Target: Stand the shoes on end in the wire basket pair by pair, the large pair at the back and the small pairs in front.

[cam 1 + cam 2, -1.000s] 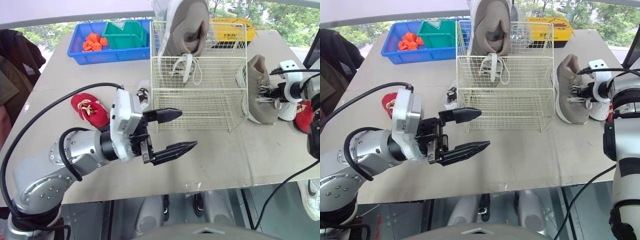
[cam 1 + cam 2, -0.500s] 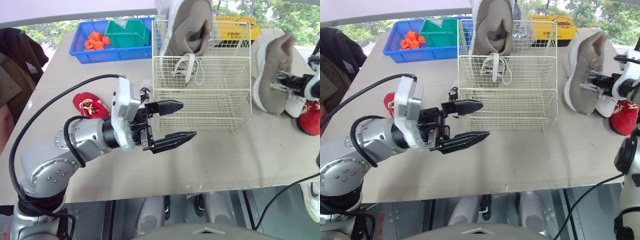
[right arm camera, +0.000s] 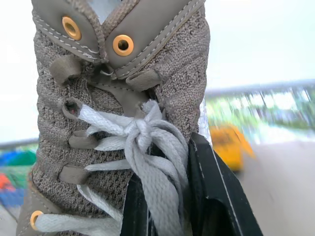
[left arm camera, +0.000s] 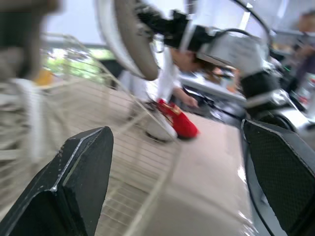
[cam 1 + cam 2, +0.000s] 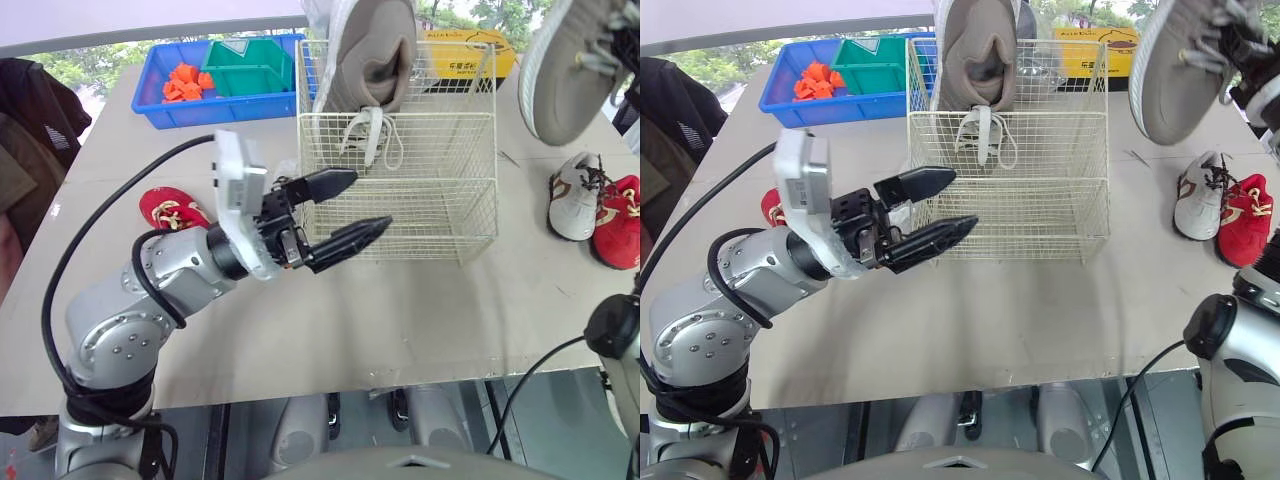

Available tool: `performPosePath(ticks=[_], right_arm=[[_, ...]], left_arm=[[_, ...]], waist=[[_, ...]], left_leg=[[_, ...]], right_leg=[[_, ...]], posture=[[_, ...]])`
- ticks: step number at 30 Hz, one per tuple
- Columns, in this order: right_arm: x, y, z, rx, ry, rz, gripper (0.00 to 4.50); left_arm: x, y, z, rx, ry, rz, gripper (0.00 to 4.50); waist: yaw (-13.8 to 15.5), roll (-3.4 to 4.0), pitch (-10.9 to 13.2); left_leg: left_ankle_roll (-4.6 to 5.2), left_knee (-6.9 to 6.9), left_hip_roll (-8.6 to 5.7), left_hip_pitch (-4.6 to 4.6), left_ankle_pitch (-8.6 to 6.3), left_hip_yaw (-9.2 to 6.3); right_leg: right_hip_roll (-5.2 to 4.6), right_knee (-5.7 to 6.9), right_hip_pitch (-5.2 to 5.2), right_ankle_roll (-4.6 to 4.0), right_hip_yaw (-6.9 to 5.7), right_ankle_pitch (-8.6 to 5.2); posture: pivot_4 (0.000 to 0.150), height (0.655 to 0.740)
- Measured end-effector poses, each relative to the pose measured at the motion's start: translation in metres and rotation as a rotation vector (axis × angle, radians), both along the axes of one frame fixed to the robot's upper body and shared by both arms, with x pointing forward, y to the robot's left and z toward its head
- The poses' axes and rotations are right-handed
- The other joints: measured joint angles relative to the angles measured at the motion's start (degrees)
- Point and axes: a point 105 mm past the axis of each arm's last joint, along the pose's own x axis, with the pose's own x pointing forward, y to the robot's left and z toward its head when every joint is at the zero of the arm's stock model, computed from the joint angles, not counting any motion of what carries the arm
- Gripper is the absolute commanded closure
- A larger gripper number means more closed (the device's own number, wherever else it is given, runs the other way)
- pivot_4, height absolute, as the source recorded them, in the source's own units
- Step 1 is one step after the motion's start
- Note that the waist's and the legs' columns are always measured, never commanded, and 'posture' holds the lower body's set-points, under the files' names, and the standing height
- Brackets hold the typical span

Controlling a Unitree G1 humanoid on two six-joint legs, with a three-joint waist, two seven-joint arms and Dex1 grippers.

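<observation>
Item 1: grey shoe [image 5: 370,50], standing on end at the back of the wire basket [image 5: 420,215].
Item 2: its mate [image 5: 570,70], pinched at the laces by the right hand [image 3: 172,196], aloft beside the basket, probably for lowering alongside.
Left hand [image 5: 370,200]: wide open, empty, at the basket front, likely to steady it.

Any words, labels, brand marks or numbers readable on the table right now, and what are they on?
Yellow box behind the cream wire basket: dark print on its top, too small to read.
Raised grey knit shoe: no brand mark or label visible on the laced face.
No other text is readable.
</observation>
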Motion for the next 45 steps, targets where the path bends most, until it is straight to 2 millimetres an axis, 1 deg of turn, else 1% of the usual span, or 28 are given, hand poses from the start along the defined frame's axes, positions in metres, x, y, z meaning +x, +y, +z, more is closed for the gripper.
performPosePath(ticks=[2,3,4,7,9,11,13,16,19,21,25,26,27,28,29,30,32,34,35,36,37,38,40,41,42,43,45], right_arm=[[0.0,0.008,0.005,-0.008,-0.025,0.011,4.44],[-0.001,0.024,0.018,-0.017,-0.084,0.028,4.44],[-0.001,0.036,0.027,-0.012,-0.128,0.039,4.44],[0.004,0.062,0.039,-0.08,-0.23,0.022,4.44],[0.007,0.075,0.041,-0.111,-0.271,0.018,4.44],[0.012,0.089,0.038,-0.11,-0.309,0.004,4.44],[0.014,0.091,0.033,-0.128,-0.332,-0.035,4.44],[0.016,0.091,0.019,-0.148,-0.357,-0.106,4.44],[0.018,0.091,-0.003,-0.148,-0.361,-0.184,4.44],[0.016,0.093,-0.008,-0.162,-0.379,-0.208,4.44],[0.009,0.103,-0.031,-0.162,-0.408,-0.207,4.44],[0.015,0.107,-0.05,-0.175,-0.355,-0.19,4.44],[0.017,0.108,-0.056,-0.176,-0.337,-0.186,4.44],[0.025,0.108,-0.08,-0.185,-0.261,-0.171,4.44],[0.028,0.108,-0.092,-0.196,-0.224,-0.166,4.44],[0.026,0.112,-0.096,-0.212,-0.23,-0.145,4.44],[0.026,0.115,-0.098,-0.223,-0.225,-0.114,4.44],[0.022,0.115,-0.102,-0.22,-0.21,-0.07,3.81],[0.021,0.116,-0.104,-0.218,-0.203,-0.056,3.6],[0.018,0.117,-0.106,-0.22,-0.194,-0.034,3.24],[0.016,0.117,-0.106,-0.222,-0.191,-0.02,2.72],[0.015,0.116,-0.107,-0.226,-0.186,-0.009,2.34],[0.008,0.113,-0.107,-0.249,-0.167,0.024,1.2],[0.005,0.11,-0.107,-0.26,-0.161,0.034,0.81],[0.001,0.106,-0.106,-0.269,-0.15,0.048,0.24],[-0.002,0.105,-0.107,-0.279,-0.134,0.064,0.05],[-0.009,0.105,-0.115,-0.322,-0.084,0.121,0.05]], left_arm=[[-0.002,0.002,0.0,-0.013,0.008,-0.006,0.0],[-0.007,0.005,0.0,-0.039,0.019,-0.017,0.0],[-0.008,0.009,0.001,-0.054,0.014,-0.004,0.0],[-0.015,0.016,-0.006,-0.059,0.018,0.036,0.0],[-0.019,0.017,-0.007,-0.052,0.002,0.045,0.0],[-0.023,0.02,-0.005,-0.045,-0.047,0.075,0.0],[-0.025,0.023,-0.003,-0.038,-0.079,0.1,0.0],[-0.027,0.025,-0.004,-0.025,-0.115,0.127,0.0],[-0.026,0.031,-0.006,-0.02,-0.141,0.181,0.0],[-0.025,0.033,-0.006,-0.015,-0.149,0.195,0.0],[-0.025,0.036,-0.008,-0.012,-0.166,0.218,0.0],[-0.025,0.036,-0.007,-0.012,-0.175,0.221,0.0],[-0.025,0.036,-0.007,-0.012,-0.177,0.22,0.0],[-0.025,0.037,-0.007,-0.012,-0.182,0.218,0.0],[-0.025,0.037,-0.007,-0.011,-0.185,0.22,0.0],[-0.024,0.038,-0.008,-0.007,-0.186,0.223,0.0],[-0.024,0.039,-0.008,-0.004,-0.188,0.224,0.0],[-0.022,0.041,-0.012,0.002,-0.177,0.231,0.0],[-0.022,0.041,-0.013,0.002,-0.175,0.233,0.0],[-0.021,0.042,-0.014,0.003,-0.172,0.235,0.0],[-0.021,0.042,-0.014,0.001,-0.169,0.238,0.0],[-0.02,0.043,-0.015,0.0,-0.165,0.24,0.0],[-0.021,0.044,-0.02,0.001,-0.143,0.246,0.0],[-0.02,0.046,-0.023,0.002,-0.13,0.253,0.0],[-0.02,0.046,-0.024,0.0,-0.121,0.259,0.0],[-0.02,0.047,-0.025,-0.003,-0.117,0.265,0.0],[-0.018,0.05,-0.027,-0.014,-0.097,0.286,0.0]], waist=[[-0.02,0.0,0.0],[0.17,0.0,0.01],[0.44,0.0,0.0],[0.35,-0.01,0.01],[0.47,-0.02,0.0],[0.38,-0.03,0.0],[0.51,-0.03,0.0],[0.53,-0.03,0.0],[0.31,-0.02,0.0],[0.27,-0.03,-0.01],[0.26,-0.18,-0.17],[0.26,-0.3,-0.26],[0.26,-0.31,-0.26],[0.33,-0.31,-0.26],[0.38,-0.29,-0.25],[0.28,-0.26,-0.23],[0.19,-0.35,-0.29],[0.25,-0.37,-0.32],[0.31,-0.37,-0.32],[0.41,-0.38,-0.33],[0.5,-0.39,-0.33],[0.58,-0.42,-0.35],[0.83,-0.43,-0.37],[0.96,-0.43,-0.37],[1.11,-0.44,-0.38],[1.18,-0.45,-0.39],[1.05,-0.44,-0.38]], left_leg=[[-0.01,0.0,0.0,-0.02,0.01,0.0],[-0.03,0.0,0.01,-0.04,0.02,-0.01],[-0.04,0.0,-0.01,-0.05,0.03,-0.04],[-0.04,0.0,-0.02,-0.06,0.03,0.02],[-0.04,0.0,-0.03,-0.09,0.03,0.0],[-0.05,-0.01,-0.02,-0.08,0.03,0.01],[-0.06,-0.03,-0.02,-0.09,0.04,-0.04],[-0.07,-0.06,-0.02,-0.1,0.04,-0.02],[-0.1,-0.09,-0.01,-0.08,0.06,-0.01],[-0.14,-0.11,0.0,-0.05,0.08,-0.03],[-0.18,-0.11,0.02,0.14,0.1,-0.11],[-0.19,-0.09,0.03,0.22,0.1,-0.13],[-0.18,-0.09,0.03,0.2,0.11,-0.13],[-0.17,-0.08,0.02,0.2,0.1,-0.13],[-0.17,-0.06,0.01,0.18,0.1,-0.13],[-0.16,-0.04,0.0,0.18,0.1,-0.1],[-0.17,-0.04,0.02,0.22,0.11,-0.12],[-0.18,-0.07,0.03,0.23,0.11,-0.18],[-0.2,-0.07,0.03,0.21,0.12,-0.21],[-0.21,-0.07,0.03,0.2,0.12,-0.25],[-0.21,-0.07,0.03,0.18,0.12,-0.26],[-0.2,-0.07,0.02,0.18,0.12,-0.27],[-0.2,-0.1,0.03,0.11,0.11,-0.35],[-0.2,-0.14,0.03,0.09,0.11,-0.39],[-0.21,-0.21,0.03,0.05,0.1,-0.42],[-0.21,-0.28,0.03,0.05,0.1,-0.43],[-0.21,-0.39,0.03,0.05,0.11,-0.38]], right_leg=[[0.0,0.02,-0.04,0.0,0.0,0.0],[-0.01,0.05,-0.06,-0.01,-0.02,-0.01],[-0.02,0.04,-0.06,-0.02,-0.06,-0.01],[-0.03,-0.02,-0.06,-0.05,-0.01,-0.02],[-0.04,-0.04,-0.05,-0.08,-0.05,-0.03],[-0.03,-0.04,-0.06,-0.1,-0.04,-0.04],[-0.04,-0.05,-0.05,-0.11,-0.09,-0.04],[-0.05,-0.06,-0.05,-0.16,-0.08,-0.07],[-0.04,-0.05,-0.08,-0.17,-0.07,-0.07],[-0.03,-0.03,-0.07,-0.21,-0.08,-0.1],[-0.02,0.0,0.12,-0.27,-0.15,-0.13],[-0.02,-0.01,0.21,-0.28,-0.17,-0.13],[-0.03,-0.02,0.21,-0.29,-0.18,-0.13],[-0.05,-0.02,0.22,-0.31,-0.18,-0.11],[-0.07,-0.02,0.21,-0.32,-0.18,-0.1],[-0.08,-0.02,0.19,-0.33,-0.15,-0.1],[-0.05,-0.03,0.22,-0.33,-0.15,-0.09],[-0.04,-0.02,0.23,-0.34,-0.2,-0.1],[-0.04,-0.02,0.23,-0.34,-0.23,-0.1],[-0.05,-0.03,0.24,-0.35,-0.26,-0.1],[-0.06,-0.04,0.24,-0.35,-0.27,-0.1],[-0.06,-0.06,0.26,-0.35,-0.29,-0.1],[-0.08,-0.22,0.28,-0.34,-0.4,-0.1],[-0.09,-0.3,0.3,-0.34,-0.45,-0.11],[-0.09,-0.41,0.3,-0.34,-0.49,-0.1],[-0.08,-0.52,0.31,-0.34,-0.51,-0.1],[-0.08,-0.63,0.31,-0.34,-0.48,-0.09]], posture=[[0.15,0.74],[0.15,0.74],[0.15,0.74],[0.15,0.74],[0.15,0.74],[0.15,0.74],[0.15,0.74],[0.15,0.74],[0.15,0.74],[0.15,0.74],[0.15,0.74],[0.15,0.74],[0.15,0.74],[0.15,0.74],[0.15,0.74],[0.15,0.74],[0.15,0.74],[0.15,0.74],[0.15,0.74],[0.15,0.74],[0.15,0.74],[0.15,0.74],[0.15,0.74],[0.15,0.74],[0.15,0.74],[0.15,0.74],[0.15,0.74]])
